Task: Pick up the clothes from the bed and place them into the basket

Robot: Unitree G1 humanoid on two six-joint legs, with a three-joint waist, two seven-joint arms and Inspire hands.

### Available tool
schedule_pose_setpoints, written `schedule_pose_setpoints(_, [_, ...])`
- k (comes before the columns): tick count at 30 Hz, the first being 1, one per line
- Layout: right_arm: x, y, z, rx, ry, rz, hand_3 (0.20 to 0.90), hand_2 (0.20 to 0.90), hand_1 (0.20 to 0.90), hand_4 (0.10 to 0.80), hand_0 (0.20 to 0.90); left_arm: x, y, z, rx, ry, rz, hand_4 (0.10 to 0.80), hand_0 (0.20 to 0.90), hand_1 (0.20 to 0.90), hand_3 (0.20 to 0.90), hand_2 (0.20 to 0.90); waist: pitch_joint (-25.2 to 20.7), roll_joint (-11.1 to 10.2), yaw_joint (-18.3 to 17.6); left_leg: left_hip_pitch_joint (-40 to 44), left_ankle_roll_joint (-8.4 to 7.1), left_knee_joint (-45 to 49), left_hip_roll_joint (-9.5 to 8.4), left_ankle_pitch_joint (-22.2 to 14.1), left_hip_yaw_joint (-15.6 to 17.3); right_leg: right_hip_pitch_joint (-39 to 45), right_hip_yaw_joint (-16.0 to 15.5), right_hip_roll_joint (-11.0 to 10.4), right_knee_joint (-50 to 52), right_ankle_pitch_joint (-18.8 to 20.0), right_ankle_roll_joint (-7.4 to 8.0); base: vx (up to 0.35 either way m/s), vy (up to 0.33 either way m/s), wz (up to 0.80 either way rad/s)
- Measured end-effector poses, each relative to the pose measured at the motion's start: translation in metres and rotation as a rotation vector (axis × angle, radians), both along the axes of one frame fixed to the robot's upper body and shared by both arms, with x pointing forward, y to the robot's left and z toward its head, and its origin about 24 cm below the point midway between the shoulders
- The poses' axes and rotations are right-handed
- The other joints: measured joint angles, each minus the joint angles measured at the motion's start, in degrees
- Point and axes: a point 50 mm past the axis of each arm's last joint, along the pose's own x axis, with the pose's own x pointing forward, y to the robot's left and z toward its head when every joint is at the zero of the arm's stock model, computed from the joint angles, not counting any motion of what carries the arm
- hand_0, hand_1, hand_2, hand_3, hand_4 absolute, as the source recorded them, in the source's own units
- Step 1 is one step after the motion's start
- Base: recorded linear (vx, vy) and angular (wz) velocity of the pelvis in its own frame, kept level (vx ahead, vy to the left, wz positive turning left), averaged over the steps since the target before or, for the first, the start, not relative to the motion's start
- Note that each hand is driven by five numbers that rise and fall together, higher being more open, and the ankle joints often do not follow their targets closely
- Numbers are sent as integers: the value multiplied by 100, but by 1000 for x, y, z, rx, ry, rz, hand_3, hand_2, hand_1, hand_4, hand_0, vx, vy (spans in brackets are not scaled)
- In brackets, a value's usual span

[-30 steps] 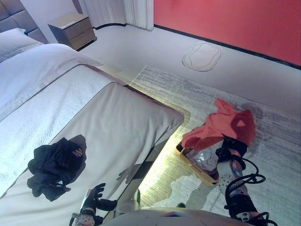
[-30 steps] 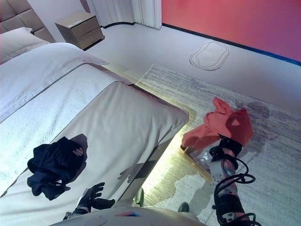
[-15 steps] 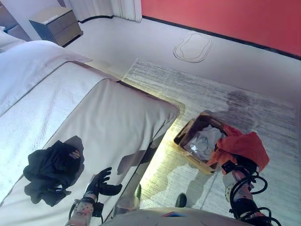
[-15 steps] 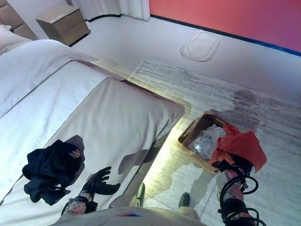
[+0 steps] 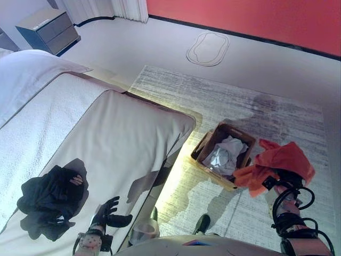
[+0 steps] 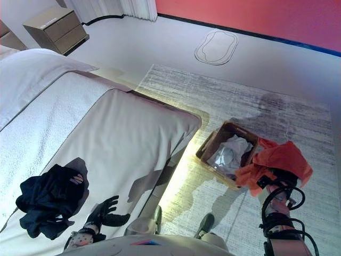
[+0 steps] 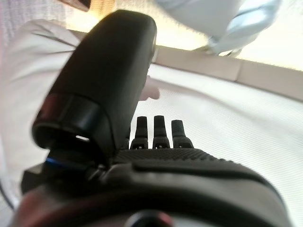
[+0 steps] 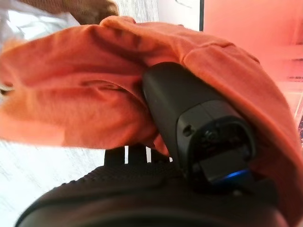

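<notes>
While you check the frames, read each line against the head views.
Right hand (image 8: pixel 189 123): fingers curled into the orange garment (image 5: pixel 282 162) — cloth draped over the hand, held just beside the basket's right rim.
Basket (image 5: pixel 213 137): wicker, on the grey rug (image 5: pixel 240 101) near the bed's corner; a pale garment (image 5: pixel 224 154) lies inside.
Left hand (image 5: pixel 106 213): fingers spread and straight, holding nothing, over the bed (image 5: pixel 117 133).
Black garment (image 5: pixel 48 200): crumpled on the bed — just left of the left hand.

A red wall (image 5: pixel 256 18) ran behind a pale floor (image 5: pixel 154 45) and grey rug (image 5: pixel 234 101); a nightstand (image 6: pixel 56 28) stood beside white curtains (image 6: pixel 114 8).
</notes>
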Motion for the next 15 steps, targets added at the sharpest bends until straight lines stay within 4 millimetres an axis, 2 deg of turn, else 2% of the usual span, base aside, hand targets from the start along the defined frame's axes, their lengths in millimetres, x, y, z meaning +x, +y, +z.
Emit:
schedule_pose_setpoints(3, [5, -8, 8, -24, -5, 12, 200, 300, 300, 100, 300, -2, -2, -1, -10, 6, -7, 800, 900, 900, 900, 900, 15, 65, 116, -13, -7, 147, 2, -7, -39, 68, -13, -37, -1, -1, -3, 11, -4, 5])
schedule_pose_setpoints(8, [33, -14, 31, -51, -52, 79, 200, 300, 300, 100, 300, 1, -9, -1, -33, -13, -36, 800, 900, 900, 900, 900, 72, 359, 238, -112, -52, 266, -10, -121, -175, 84, -107, -67, 0, -22, 29, 13, 2, 11])
schedule_pose_setpoints(15, [37, -12, 32, -47, -36, 95, 200, 300, 300, 100, 300, -1, -10, -2, -38, -7, -39, 800, 900, 900, 900, 900, 73, 427, 452, -159, -47, 271, -72, -112, -279, 90, -220, -104, 0, -20, 25, 52, 4, 9])
